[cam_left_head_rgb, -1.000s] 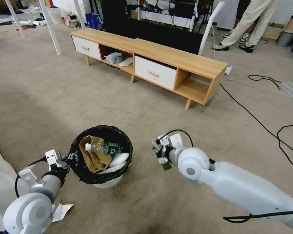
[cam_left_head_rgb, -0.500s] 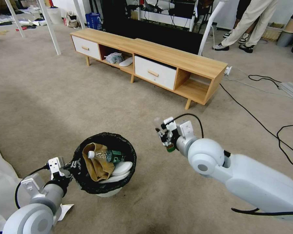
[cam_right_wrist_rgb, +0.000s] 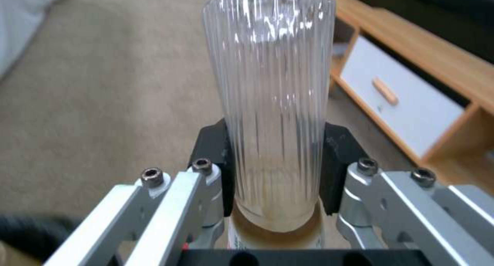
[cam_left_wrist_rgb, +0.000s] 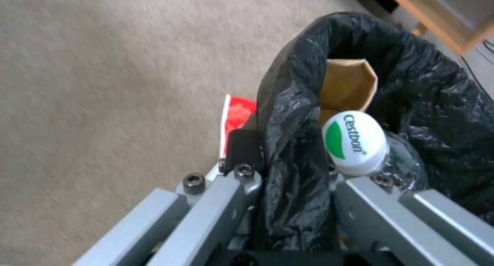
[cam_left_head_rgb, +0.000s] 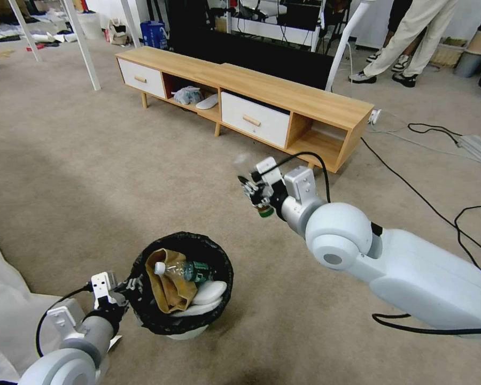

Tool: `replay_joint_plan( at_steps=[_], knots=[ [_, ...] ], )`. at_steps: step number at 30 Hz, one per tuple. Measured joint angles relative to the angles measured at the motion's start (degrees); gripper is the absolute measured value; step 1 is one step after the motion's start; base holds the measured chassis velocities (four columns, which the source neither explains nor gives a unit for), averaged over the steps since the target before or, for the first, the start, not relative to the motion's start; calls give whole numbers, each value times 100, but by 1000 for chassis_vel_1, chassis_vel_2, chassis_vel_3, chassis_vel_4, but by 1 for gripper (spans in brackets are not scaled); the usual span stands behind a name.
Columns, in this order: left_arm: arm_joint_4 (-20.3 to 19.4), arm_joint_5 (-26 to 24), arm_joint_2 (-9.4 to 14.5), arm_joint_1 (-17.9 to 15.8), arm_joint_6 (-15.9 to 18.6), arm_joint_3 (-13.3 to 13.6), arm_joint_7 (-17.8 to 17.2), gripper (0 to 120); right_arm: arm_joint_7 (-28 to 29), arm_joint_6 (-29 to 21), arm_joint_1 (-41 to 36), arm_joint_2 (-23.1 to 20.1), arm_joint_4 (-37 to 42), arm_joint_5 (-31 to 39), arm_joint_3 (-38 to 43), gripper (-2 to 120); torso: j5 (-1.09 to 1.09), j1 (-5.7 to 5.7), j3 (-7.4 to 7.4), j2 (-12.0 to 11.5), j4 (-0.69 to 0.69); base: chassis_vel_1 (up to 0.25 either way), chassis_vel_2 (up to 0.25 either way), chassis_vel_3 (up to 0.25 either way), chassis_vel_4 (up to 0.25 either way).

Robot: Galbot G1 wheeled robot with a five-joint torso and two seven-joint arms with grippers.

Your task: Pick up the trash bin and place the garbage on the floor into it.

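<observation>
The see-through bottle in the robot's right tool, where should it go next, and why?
Probably over to the trash bin. The right tool is shut on a clear ribbed bottle and hangs above the floor, away from the bin. The left tool grips the bin's black-bagged rim, its mouth open upward, so swinging the bottle above the opening looks sensible.

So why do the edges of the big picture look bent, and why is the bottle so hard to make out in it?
Head view: a wide lens bows the wooden cabinet and the floor. There the clear bottle in the right hand is a faint smear against the carpet. Right wrist view: its ribs catch bright glare. Left wrist view: the left hand clamps the trash bin; carpet soft.
</observation>
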Motion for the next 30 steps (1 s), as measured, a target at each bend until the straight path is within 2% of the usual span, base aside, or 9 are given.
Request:
replay_joint_plan(
  at_steps=[9, 12, 20, 25, 30],
  knots=[
    [132, -41, 4, -83, 57, 305, 41, 0, -236, 163, 223, 157, 156, -36, -74, 28, 1, 0, 0, 0, 0, 0, 0, 0, 0],
    [253, -207, -26, -262, 125, 568, 27, 0, -428, 264, 326, 232, 252, -34, -120, 28, 1, 0, 0, 0, 0, 0, 0, 0, 0],
    [358, -530, -164, -423, 192, 862, -6, 0, -529, 352, 253, 249, 452, -10, -256, 28, 1, 0, 0, 0, 0, 0, 0, 0, 0],
    [278, -787, -240, -469, 247, 936, -100, 0, -650, 383, -26, 84, 619, -173, -344, 28, 2, 0, 0, 0, 0, 0, 0, 0, 0],
    [140, -1170, -264, -532, 312, 849, -307, 0, -721, 410, -342, -72, 694, -333, -340, 28, 2, 0, 0, 0, 0, 0, 0, 0, 0]
  ],
)
